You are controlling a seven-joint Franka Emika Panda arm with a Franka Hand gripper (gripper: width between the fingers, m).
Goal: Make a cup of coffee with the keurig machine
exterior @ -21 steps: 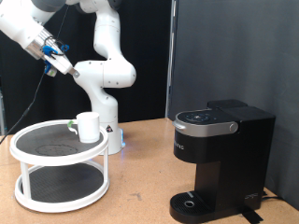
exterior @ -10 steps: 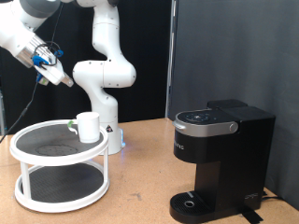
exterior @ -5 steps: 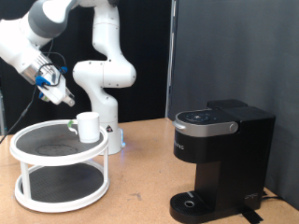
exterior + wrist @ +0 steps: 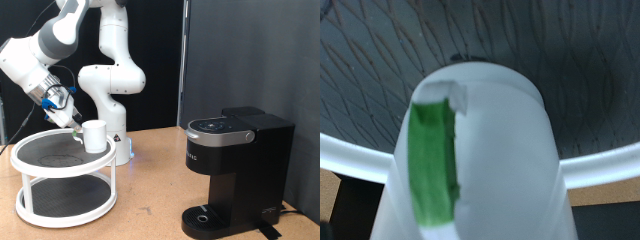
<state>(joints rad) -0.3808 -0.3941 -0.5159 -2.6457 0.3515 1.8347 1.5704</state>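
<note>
Exterior view: my gripper (image 4: 72,121) hovers just beside the cup (image 4: 94,135) on the white stand (image 4: 40,164), its opening unclear. Reaching for the cup, I judge; closing in needs care. The coffee machine (image 4: 235,170) sits well apart.

Exterior evenly lit, sharp; wrist view blurred.

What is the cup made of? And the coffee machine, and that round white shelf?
The cup looks like smooth white ceramic or plastic; its plain matte surface leaves that open. The machine seems to be matte black plastic with a glossier top. The shelf has white rims, likely plastic or painted metal, around dark mesh.
</note>
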